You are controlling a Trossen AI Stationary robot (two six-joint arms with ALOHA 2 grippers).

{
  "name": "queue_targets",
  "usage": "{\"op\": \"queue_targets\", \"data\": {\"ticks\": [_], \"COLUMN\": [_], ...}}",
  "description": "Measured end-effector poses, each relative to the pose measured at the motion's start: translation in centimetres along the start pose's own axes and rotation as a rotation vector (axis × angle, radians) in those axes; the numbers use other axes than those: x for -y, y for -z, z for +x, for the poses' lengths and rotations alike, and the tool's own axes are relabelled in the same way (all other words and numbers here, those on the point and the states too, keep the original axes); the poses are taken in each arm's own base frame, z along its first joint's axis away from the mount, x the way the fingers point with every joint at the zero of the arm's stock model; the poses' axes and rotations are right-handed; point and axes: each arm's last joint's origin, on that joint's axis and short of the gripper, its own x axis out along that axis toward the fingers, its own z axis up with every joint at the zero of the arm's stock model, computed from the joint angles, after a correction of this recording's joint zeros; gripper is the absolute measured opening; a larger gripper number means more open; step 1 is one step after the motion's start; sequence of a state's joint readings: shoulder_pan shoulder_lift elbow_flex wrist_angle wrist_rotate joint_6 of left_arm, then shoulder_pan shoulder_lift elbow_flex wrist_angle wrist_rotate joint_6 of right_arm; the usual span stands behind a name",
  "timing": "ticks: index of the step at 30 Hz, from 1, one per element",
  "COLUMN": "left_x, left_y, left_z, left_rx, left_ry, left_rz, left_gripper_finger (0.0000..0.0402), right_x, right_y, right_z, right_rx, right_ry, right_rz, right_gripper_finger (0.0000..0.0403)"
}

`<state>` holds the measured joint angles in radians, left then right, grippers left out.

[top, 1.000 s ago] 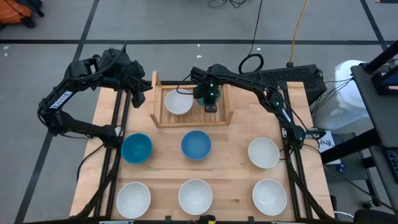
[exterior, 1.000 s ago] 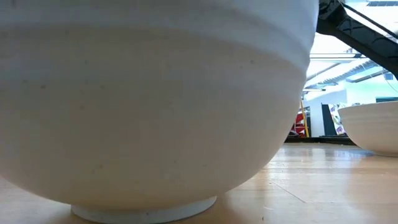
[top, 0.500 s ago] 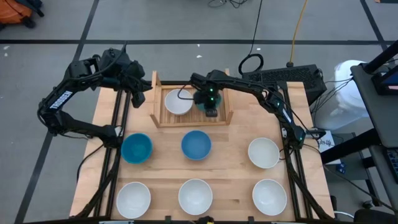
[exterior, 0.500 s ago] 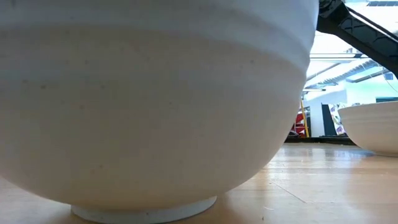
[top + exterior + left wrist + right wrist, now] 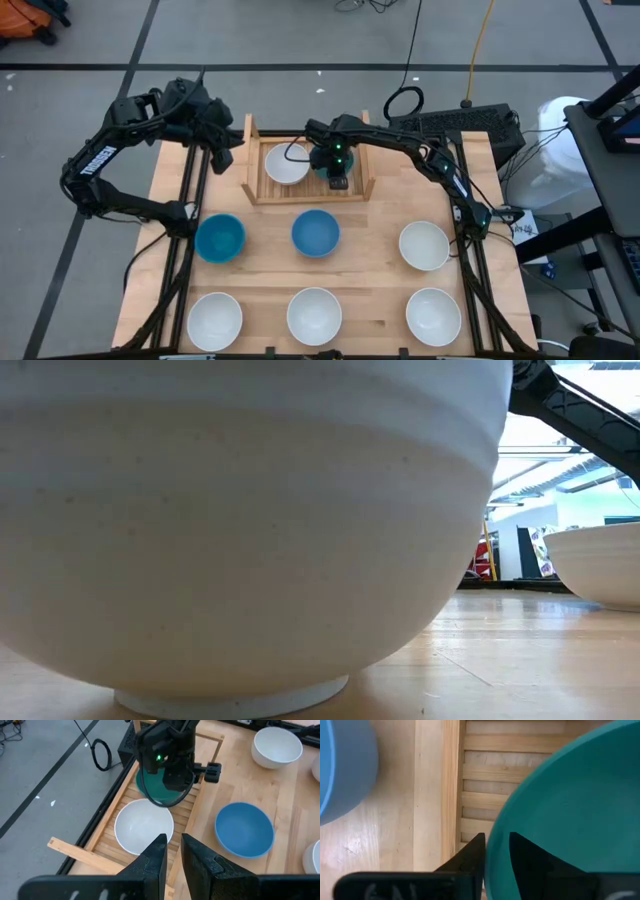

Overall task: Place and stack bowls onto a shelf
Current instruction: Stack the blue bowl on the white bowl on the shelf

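- Over the shelf point(image 5: 305, 190), right end effector point(image 5: 496, 851) straddles the rim of the dark green bowl point(image 5: 159, 790): one finger inside, one outside. Whether the fingers press the rim or stand just off it, I cannot tell.
- Green bowl sits on the shelf slats, just beside a white bowl point(image 5: 287, 164) also on the shelf.
- Left end effector point(image 5: 172, 851) hangs beyond the shelf's left side board, near the worktop point(image 5: 375, 225) corner; fingers a narrow gap apart, nothing between them.
- On the worktop in front of the shelf: two blue bowls point(image 5: 220, 238) point(image 5: 315, 233) and a white bowl point(image 5: 424, 245) in one row.
- Nearest row: three white bowls point(image 5: 215, 319) point(image 5: 314, 315) point(image 5: 433, 315).
- Low view: filled by the side of one white bowl point(image 5: 250, 530); another's edge point(image 5: 600, 565) at right.
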<state>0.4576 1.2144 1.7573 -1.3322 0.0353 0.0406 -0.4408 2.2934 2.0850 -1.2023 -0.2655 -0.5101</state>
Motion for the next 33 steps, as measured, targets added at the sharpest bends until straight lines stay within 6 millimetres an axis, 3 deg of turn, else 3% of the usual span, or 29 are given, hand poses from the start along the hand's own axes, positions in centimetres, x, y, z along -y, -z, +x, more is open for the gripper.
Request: {"op": "queue_targets", "data": {"ticks": [4,13,22,27,33], "left_x": [0.0,0.0,0.0,0.3,1.5], "left_y": [0.2,1.1,1.0,0.2,-0.6], "left_z": [0.0,-0.1,0.5,2.1,4.8], "left_rx": [-0.024,-0.110,-0.146,-0.166,-0.230], "left_ry": [0.001,-0.012,-0.005,0.026,0.096], "left_rz": [0.000,0.016,0.085,0.109,0.229], "left_gripper_finger": [0.0062,0.0062,0.0062,0.0063,0.0062], "right_x": [-0.4,-2.1,-5.8,-8.5,-11.0], "right_y": [0.0,0.4,2.2,3.9,6.4], "right_z": [-0.9,-6.1,-15.4,-20.7,-24.8], "right_rx": [0.012,0.076,0.295,0.475,0.593], "right_ry": [0.011,0.143,0.349,0.437,0.510], "right_rz": [-0.012,-0.047,-0.090,-0.103,-0.091], "right_gripper_finger": [0.0105,0.0113,0.0114,0.0114,0.0114]}}
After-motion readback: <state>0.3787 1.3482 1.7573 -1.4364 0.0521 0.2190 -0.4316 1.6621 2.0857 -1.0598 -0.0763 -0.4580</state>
